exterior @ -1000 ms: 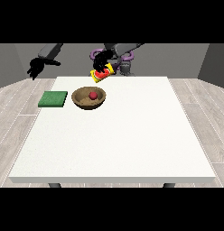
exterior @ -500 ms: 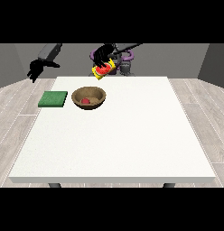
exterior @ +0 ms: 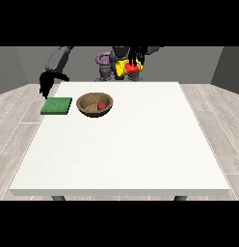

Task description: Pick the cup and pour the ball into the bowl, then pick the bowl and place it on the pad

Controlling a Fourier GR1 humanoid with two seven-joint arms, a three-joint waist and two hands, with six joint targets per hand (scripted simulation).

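The pour looks done: the ball (exterior: 100, 105) lies in the bowl (exterior: 94, 104) on the counter (exterior: 121, 144), just beside the pad (exterior: 57, 106). The robot hand at the view's right (exterior: 136, 57) grips the cup (exterior: 129, 68) aloft near the robot. The robot hand at the view's left (exterior: 46, 82) hangs above the pad; whether it is open or closed I cannot tell. Moving the bowl onto the pad remains.

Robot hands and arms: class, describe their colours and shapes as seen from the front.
The robot hand at the view's left is black, with slim dark fingers, on a rounded grey arm. The robot hand at the view's right is black too; its arm is mostly hidden. No cables or markings can be made out.
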